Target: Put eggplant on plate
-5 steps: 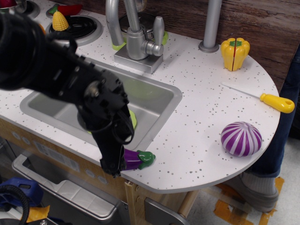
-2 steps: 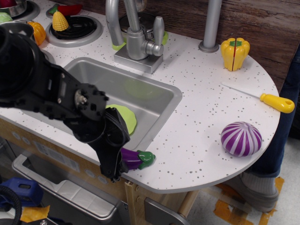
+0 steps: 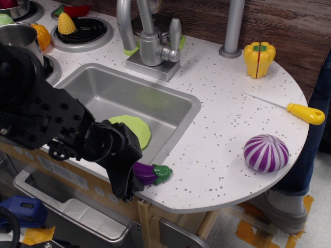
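The eggplant (image 3: 153, 173), glossy purple with a green stem cap pointing right, lies on the speckled counter at its front edge, just in front of the sink. My black gripper (image 3: 129, 181) is at the eggplant's left purple end and covers it. The fingers are hidden by the gripper body, so I cannot tell whether they are closed on it. The lime-green plate (image 3: 133, 129) lies flat in the sink, at its front right, just behind the gripper and partly hidden by the arm.
The grey sink (image 3: 170, 111) has a faucet (image 3: 150, 41) behind it. A purple-and-white striped round toy (image 3: 266, 153), a yellow-handled screwdriver (image 3: 305, 112) and a yellow pepper (image 3: 259, 58) are on the right. Corn (image 3: 65, 23), a pot (image 3: 18, 37) and an orange toy (image 3: 42, 35) stand on the stove at back left.
The arm has swung left and lower, uncovering more of the plate and sink. The gripper tip stayed at the eggplant's left end. The eggplant shifted very slightly.
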{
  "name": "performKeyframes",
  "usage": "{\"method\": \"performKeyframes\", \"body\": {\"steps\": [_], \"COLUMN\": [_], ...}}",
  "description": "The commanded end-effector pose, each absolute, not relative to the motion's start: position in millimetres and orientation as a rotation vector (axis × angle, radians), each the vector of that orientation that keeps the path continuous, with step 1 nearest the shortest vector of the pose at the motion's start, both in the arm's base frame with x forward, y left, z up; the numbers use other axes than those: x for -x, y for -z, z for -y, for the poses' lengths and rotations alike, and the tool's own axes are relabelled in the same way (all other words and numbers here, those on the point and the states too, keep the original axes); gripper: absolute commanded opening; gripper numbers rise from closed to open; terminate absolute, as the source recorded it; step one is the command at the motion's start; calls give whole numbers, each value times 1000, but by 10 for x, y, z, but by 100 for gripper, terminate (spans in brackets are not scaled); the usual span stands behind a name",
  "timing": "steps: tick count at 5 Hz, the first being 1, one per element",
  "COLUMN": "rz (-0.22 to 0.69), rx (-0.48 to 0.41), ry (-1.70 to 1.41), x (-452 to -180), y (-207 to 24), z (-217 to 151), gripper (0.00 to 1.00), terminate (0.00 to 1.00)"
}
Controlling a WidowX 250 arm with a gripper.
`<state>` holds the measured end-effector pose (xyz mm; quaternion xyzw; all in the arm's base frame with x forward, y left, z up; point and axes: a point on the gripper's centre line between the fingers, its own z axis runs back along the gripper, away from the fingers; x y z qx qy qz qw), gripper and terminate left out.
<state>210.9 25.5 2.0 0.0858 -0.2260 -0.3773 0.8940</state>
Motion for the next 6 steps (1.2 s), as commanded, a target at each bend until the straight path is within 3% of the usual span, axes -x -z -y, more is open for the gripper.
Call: {"method": "performKeyframes", "body": {"steps": [1,2,3,5,6], "rz": [432,403,377,329,314], "rx": [-169,-161,-151,-211,-252], "ry": [719,715,736,805,827], "x": [-2107,-2141,-2222,-2505,-2574], "y": [53,1,-98,-523,-652], "z": [-308,-321,-376,-686,-880], "gripper": [100,0,0,0,100], "terminate": [0,0,0,0,0]}}
